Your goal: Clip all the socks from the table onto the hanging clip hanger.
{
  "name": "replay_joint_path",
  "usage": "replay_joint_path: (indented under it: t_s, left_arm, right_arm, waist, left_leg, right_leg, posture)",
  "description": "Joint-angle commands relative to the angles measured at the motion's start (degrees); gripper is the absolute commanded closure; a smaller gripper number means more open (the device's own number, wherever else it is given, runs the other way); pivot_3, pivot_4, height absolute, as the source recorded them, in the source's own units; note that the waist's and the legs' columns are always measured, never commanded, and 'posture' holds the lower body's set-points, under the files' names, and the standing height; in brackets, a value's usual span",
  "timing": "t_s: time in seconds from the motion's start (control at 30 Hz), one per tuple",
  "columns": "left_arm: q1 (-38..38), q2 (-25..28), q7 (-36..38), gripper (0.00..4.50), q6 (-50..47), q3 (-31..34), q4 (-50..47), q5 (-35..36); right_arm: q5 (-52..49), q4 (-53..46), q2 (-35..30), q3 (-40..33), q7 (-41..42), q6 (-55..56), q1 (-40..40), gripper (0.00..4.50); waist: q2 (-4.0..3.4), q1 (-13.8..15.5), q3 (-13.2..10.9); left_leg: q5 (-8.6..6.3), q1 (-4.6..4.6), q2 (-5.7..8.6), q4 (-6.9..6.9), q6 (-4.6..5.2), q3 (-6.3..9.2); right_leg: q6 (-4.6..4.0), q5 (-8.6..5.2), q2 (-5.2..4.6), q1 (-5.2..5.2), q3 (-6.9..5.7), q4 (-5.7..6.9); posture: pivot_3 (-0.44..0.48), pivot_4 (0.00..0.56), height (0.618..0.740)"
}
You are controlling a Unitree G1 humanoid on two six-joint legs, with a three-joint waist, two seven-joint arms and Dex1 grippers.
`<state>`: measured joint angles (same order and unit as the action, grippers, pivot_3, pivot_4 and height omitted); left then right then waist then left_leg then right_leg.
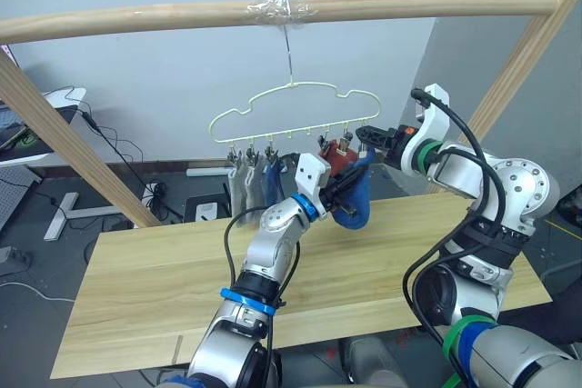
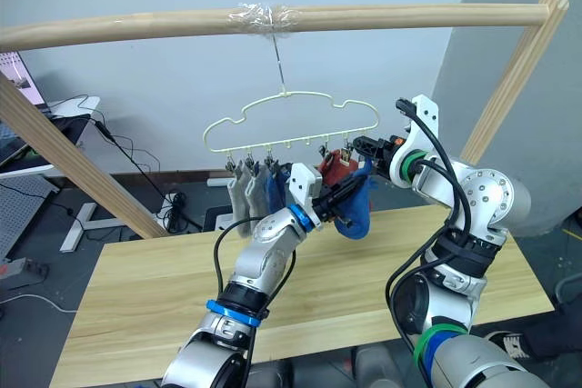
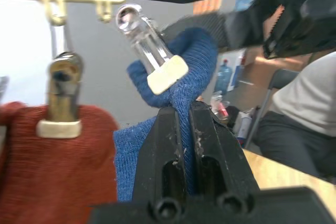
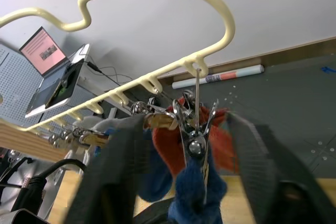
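**Last blue sock at the end clip**

The pale yellow-green clip hanger (image 1: 293, 112) hangs from its hook. Grey, blue and rust-red socks (image 1: 335, 155) dangle clipped along it. A blue sock (image 1: 356, 199) hangs bunched at the rightmost clip. The light wooden bench (image 1: 145, 288) is bare.

No lettering, label, brand or number can be read anywhere; the laptop screen (image 4: 44, 49) shows pink content too small to make out.

Both black two-fingered grippers, left (image 1: 342, 190) and right (image 1: 366, 136), are crowding the last metal clip (image 4: 195, 129) of the pale yellow-green wire hanger (image 1: 293, 106) beside hanging socks (image 1: 255, 179), while the light wooden tabletop (image 1: 155, 288) below is lying open.
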<state>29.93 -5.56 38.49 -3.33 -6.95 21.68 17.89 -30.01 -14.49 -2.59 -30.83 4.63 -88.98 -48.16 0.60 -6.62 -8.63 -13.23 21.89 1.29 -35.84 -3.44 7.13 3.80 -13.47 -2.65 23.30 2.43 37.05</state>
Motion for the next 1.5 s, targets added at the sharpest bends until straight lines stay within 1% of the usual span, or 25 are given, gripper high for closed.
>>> replay_joint_path:
  t_s: [0.03, 0.07, 0.1, 0.23, 0.37, 0.5, 0.6, 0.67, 0.73, 0.8, 0.83, 0.87, 0.97, 1.03, 1.13, 1.23, 1.3, 1.4, 1.5]
  left_arm:
    - [0.5, -1.4, 1.0, 4.5, -3.1, 0.6, -3.7, 3.3]
    - [0.6, -1.7, 1.2, 4.5, -4.8, 1.0, -3.8, 4.3]
    - [0.7, -1.9, 1.2, 4.5, -5.9, 1.2, -3.8, 5.0]
    - [1.8, -3.3, 0.9, 3.44, -10.7, 3.5, -2.4, 8.8]
    - [2.2, -3.7, 1.3, 2.17, -14.7, 3.7, -2.1, 10.4]
    - [0.2, -2.2, 2.0, 0.87, -16.0, 2.5, -1.7, 8.9]
    - [-2.9, -0.7, 1.0, 0.01, -17.9, 2.9, -3.6, 9.0]
    - [-5.9, 1.6, 1.3, 0.01, -19.2, 1.9, -5.9, 8.2]
    - [-9.7, 4.5, 1.4, 0.01, -20.1, 1.2, -9.1, 7.2]
    - [-13.9, 8.4, 1.8, 0.01, -20.0, 0.9, -12.8, 6.0]
    - [-16.3, 10.6, 2.0, 0.01, -20.1, 1.2, -15.0, 5.8]
    - [-18.2, 12.4, 2.0, 0.01, -20.1, 1.5, -16.8, 5.6]
    - [-25.1, 18.6, 1.3, 0.01, -18.5, 3.8, -22.9, 4.5]
    - [-29.9, 22.7, -0.9, 0.01, -16.8, 6.2, -26.3, 2.1]
    - [-34.9, 26.7, -4.5, 0.01, -16.3, 9.3, -28.4, -0.6]
    - [-38.9, 29.0, -7.3, 0.01, -13.9, 12.9, -28.4, -2.9]
    - [-41.0, 29.8, -10.9, 0.01, -11.3, 14.0, -26.9, -6.5]
    - [-43.6, 30.0, -11.6, 0.01, -9.3, 14.7, -25.0, -7.8]
    - [-44.2, 29.2, -12.5, 0.01, -8.5, 15.1, -24.0, -7.9]
  right_arm:
    - [-1.2, -4.4, -5.2, 4.7, 4.1, 5.3, 2.1, 0.48]
    - [-1.4, -5.3, -6.6, 5.8, 5.1, 6.7, 3.2, 0.06]
    - [-1.6, -6.0, -7.5, 6.5, 5.8, 8.0, 4.1, 0.02]
    - [-3.4, -10.8, -8.4, 5.5, 7.8, 12.6, 7.9, 0.0]
    - [-3.8, -14.9, -9.6, 5.3, 8.9, 18.0, 14.2, 0.0]
    - [0.8, -16.9, -14.7, 10.7, 12.7, 28.6, 27.0, 0.0]
    - [4.8, -16.0, -16.5, 14.9, 15.2, 38.9, 35.4, 0.0]
    - [7.6, -14.5, -16.7, 17.8, 16.9, 46.4, 40.7, 0.0]
    - [9.1, -13.2, -15.8, 19.8, 17.8, 51.8, 45.2, 0.0]
    - [11.5, -11.6, -15.9, 22.1, 18.6, 56.9, 48.7, 0.0]
    - [12.7, -10.9, -16.2, 23.3, 18.9, 59.0, 50.3, 0.0]
    - [13.6, -10.3, -16.4, 24.1, 19.2, 60.8, 51.5, 0.0]
    - [15.7, -7.9, -17.0, 26.1, 20.5, 65.9, 54.9, 0.0]
    - [16.9, -6.3, -17.7, 27.0, 21.2, 68.0, 56.8, 0.0]
    - [18.1, -3.6, -18.8, 27.4, 21.7, 69.8, 58.2, 0.0]
    - [19.9, -0.2, -19.8, 27.4, 21.6, 72.0, 58.6, 0.0]
    - [20.0, 1.0, -19.7, 27.1, 21.2, 72.4, 58.5, 0.0]
    - [20.3, 2.3, -19.6, 26.9, 20.8, 73.3, 58.7, 0.0]
    - [20.6, 3.1, -19.6, 26.8, 20.6, 73.9, 58.8, 0.0]
  waist:
    - [0.0, 0.0, 0.0]
    - [0.0, 0.0, 0.0]
    - [-0.01, 0.0, 0.0]
    - [0.0, -0.2, 0.0]
    - [0.0, -0.8, 0.0]
    - [0.01, -1.1, 0.0]
    - [0.0, -1.7, 0.0]
    - [0.0, -2.3, 0.0]
    - [0.0, -2.7, 0.0]
    - [0.0, -2.8, 0.0]
    - [0.0, -2.8, 0.0]
    - [0.0, -2.7, 0.0]
    - [0.01, -2.3, 0.0]
    - [0.02, -1.6, 0.0]
    - [0.03, -0.2, 0.0]
    - [0.05, 1.4, 0.0]
    - [0.08, 2.1, 0.0]
    - [0.12, 3.5, 0.1]
    - [0.15, 4.2, 0.1]
  left_leg:
    - [0.0, 0.0, 0.0, 0.0, 0.0, 0.0]
    - [0.0, 0.01, 0.01, 0.0, 0.0, 0.0]
    - [0.0, 0.02, 0.01, 0.0, 0.0, 0.0]
    - [0.0, 0.01, 0.0, 0.01, 0.0, -0.01]
    - [0.0, 0.02, 0.0, -0.01, 0.0, -0.01]
    - [-0.01, 0.03, 0.01, -0.01, -0.01, -0.03]
    - [-0.01, -0.01, 0.0, 0.02, -0.01, -0.05]
    - [-0.01, -0.06, -0.02, 0.03, -0.01, -0.13]
    - [-0.01, -0.1, -0.06, 0.02, -0.01, -0.12]
    - [-0.01, -0.14, -0.06, 0.02, -0.01, -0.1]
    - [-0.01, -0.16, -0.08, 0.02, -0.02, -0.1]
    - [-0.01, -0.17, -0.07, 0.02, -0.02, -0.1]
    - [-0.01, -0.18, -0.07, -0.01, -0.02, -0.1]
    - [-0.01, -0.18, -0.08, -0.01, -0.02, -0.09]
    - [-0.02, -0.18, -0.08, 0.0, -0.03, -0.07]
    - [-0.02, -0.18, -0.05, -0.02, -0.04, -0.09]
    - [-0.03, -0.17, -0.05, -0.02, -0.04, -0.11]
    - [-0.03, -0.17, -0.05, -0.02, -0.05, -0.11]
    - [-0.04, -0.14, -0.04, -0.01, -0.06, -0.11]
  right_leg:
    - [0.0, 0.0, 0.0, 0.0, 0.0, -0.01]
    - [0.01, 0.0, 0.0, 0.0, 0.0, -0.04]
    - [0.02, -0.01, 0.0, -0.01, 0.0, -0.05]
    - [0.03, -0.01, 0.01, 0.0, 0.0, -0.06]
    - [0.04, -0.01, 0.01, 0.0, 0.0, -0.06]
    - [0.05, -0.01, 0.01, -0.03, 0.01, -0.13]
    - [0.07, -0.03, 0.01, -0.03, 0.04, -0.13]
    - [0.07, -0.04, 0.03, -0.01, 0.13, -0.09]
    - [0.07, -0.03, 0.06, -0.02, 0.13, -0.05]
    - [0.07, -0.03, 0.07, -0.03, 0.12, -0.01]
    - [0.07, -0.03, 0.07, -0.05, 0.12, 0.02]
    - [0.06, -0.02, 0.07, -0.05, 0.13, 0.03]
    - [-0.01, -0.03, 0.07, -0.06, 0.16, 0.03]
    - [-0.16, -0.12, 0.06, -0.08, 0.16, 0.01]
    - [-0.25, -0.17, 0.04, -0.07, 0.15, -0.01]
    - [-0.28, -0.18, -0.01, -0.07, 0.15, -0.03]
    - [-0.29, -0.19, -0.05, -0.07, 0.14, -0.06]
    - [-0.3, -0.19, -0.06, -0.08, 0.12, -0.06]
    - [-0.3, -0.19, -0.07, -0.07, 0.11, -0.08]
  posture:
    - [-0.155, 0.105, 0.74]
    - [-0.156, 0.104, 0.74]
    - [-0.156, 0.104, 0.74]
    - [-0.174, 0.106, 0.74]
    - [-0.185, 0.104, 0.74]
    - [-0.191, 0.104, 0.74]
    - [-0.186, 0.105, 0.74]
    - [-0.186, 0.105, 0.74]
    - [-0.162, 0.105, 0.74]
    - [-0.162, 0.105, 0.74]
    - [-0.139, 0.104, 0.74]
    - [-0.139, 0.104, 0.74]
    - [-0.113, 0.103, 0.74]
    - [-0.098, 0.101, 0.74]
    - [-0.06, 0.096, 0.74]
    - [-0.038, 0.091, 0.74]
    - [-0.026, 0.089, 0.74]
    - [-0.019, 0.082, 0.74]
    - [-0.015, 0.08, 0.74]
